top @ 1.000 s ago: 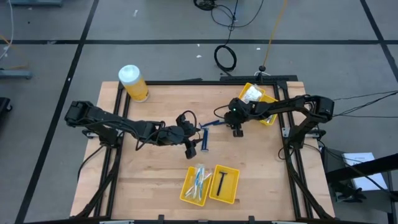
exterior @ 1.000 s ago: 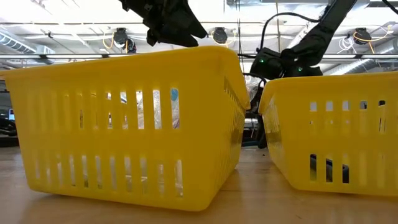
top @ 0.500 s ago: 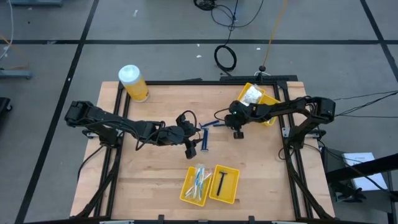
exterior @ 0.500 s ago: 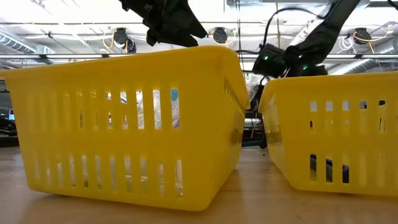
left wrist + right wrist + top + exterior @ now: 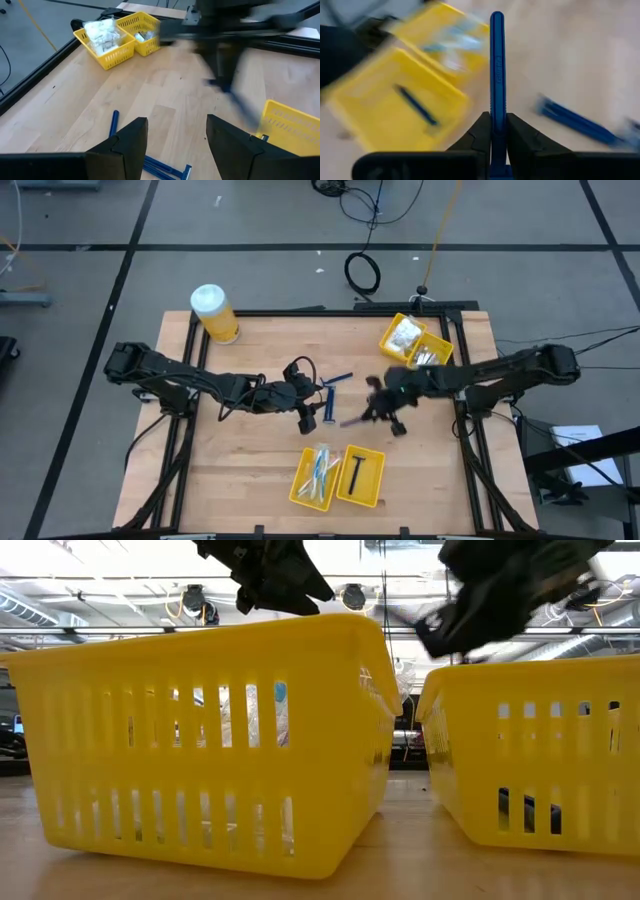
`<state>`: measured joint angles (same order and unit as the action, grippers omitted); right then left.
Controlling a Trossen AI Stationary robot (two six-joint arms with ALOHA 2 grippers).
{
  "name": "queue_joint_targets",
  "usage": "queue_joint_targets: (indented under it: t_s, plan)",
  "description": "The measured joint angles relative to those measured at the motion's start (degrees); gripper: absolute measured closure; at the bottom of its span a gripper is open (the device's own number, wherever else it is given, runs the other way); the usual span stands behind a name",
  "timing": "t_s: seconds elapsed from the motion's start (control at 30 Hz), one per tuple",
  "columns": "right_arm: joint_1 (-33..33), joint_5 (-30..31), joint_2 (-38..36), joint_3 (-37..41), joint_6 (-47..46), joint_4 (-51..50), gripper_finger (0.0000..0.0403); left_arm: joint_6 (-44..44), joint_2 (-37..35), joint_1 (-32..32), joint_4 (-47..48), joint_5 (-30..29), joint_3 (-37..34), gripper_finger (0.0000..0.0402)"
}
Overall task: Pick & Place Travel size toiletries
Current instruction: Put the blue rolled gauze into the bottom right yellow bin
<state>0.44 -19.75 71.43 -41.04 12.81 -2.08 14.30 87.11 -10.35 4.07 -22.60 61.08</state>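
My right gripper (image 5: 374,415) hovers above the table, just far of the near yellow bin (image 5: 372,492), shut on a dark blue razor (image 5: 497,60). In that bin, one compartment holds thin white and light-blue sticks (image 5: 320,468) and the other a dark razor (image 5: 357,471). Two more blue razors (image 5: 328,406) (image 5: 338,378) lie flat on the wood by my open left gripper (image 5: 305,418). The far yellow bin (image 5: 392,347) holds clear packets of white bits (image 5: 405,331) and small silvery pieces (image 5: 431,356). My right gripper pinches the blue razor's handle (image 5: 497,131) between its two fingers. The handle runs on straight ahead past the fingertips, in line with the fingers. The razor is lifted clear of the table; its head shows in part at the fingers.
A big yellow jar with a white lid (image 5: 213,313) stands at the table's far left corner. Bare wood lies between the two bins and along the near left. In the low view the near bin's walls (image 5: 210,740) fill the foreground.
My right gripper has swung from beside the far bin toward the table's near edge and the near bin, quickly, with blur, carrying the blue razor clear of the table. My left arm has kept still.
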Motion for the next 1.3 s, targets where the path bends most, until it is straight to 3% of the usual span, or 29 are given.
queue_joint_targets:
  t_s: [0.23,0.43,0.7,1.13,1.3]
  plan:
    - [15.4,0.1,1.5,0.0,-5.6,5.4,0.0377,0.0,0.0,0.1,-0.6,0.0,0.0,0.0201]
    - [22.4,0.0,8.5,-0.1,-7.9,15.0,0.0377,0.0,0.0,0.2,-1.2,0.0,0.0,0.0201]
    - [23.2,0.1,14.9,-0.1,-10.1,18.4,0.0358,0.3,0.0,0.2,-1.2,0.0,0.0,0.0201]
    - [22.7,0.3,14.1,-0.1,-10.5,18.0,0.0274,1.2,0.0,0.2,-0.8,0.1,0.0,0.0201]
    - [21.6,5.5,13.0,-0.1,-10.0,18.1,0.0254,1.2,0.0,0.1,-0.8,0.1,0.0,0.0201]
